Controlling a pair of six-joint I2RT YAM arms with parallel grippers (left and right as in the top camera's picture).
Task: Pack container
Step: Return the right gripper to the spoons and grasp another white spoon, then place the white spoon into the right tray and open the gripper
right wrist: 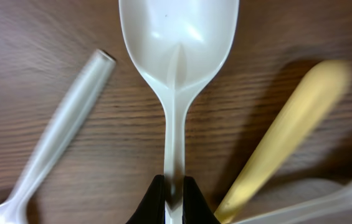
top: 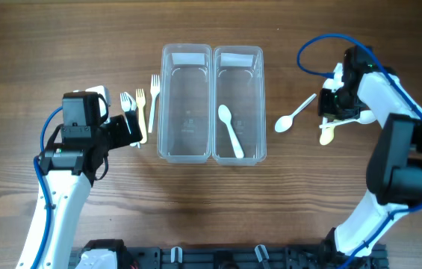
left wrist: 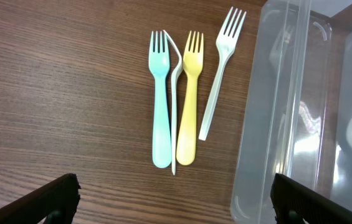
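Spoon (right wrist: 176, 50) handle pinched in right hand (right wrist: 174, 193), left hand (left wrist: 176, 198) spread near forks (left wrist: 189, 93)

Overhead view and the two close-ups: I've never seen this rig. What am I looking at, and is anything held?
Two robot arms work at a wooden table. The overhead view looks straight down. Each close-up comes from a camera on one arm's wrist. Two clear tubs sit mid-table: the left container is empty, and the right container holds one white spoon. The left gripper is open, near four forks. The right gripper is shut on a second white spoon by its handle. Beside it lie a yellow spoon and a loose pale spoon.
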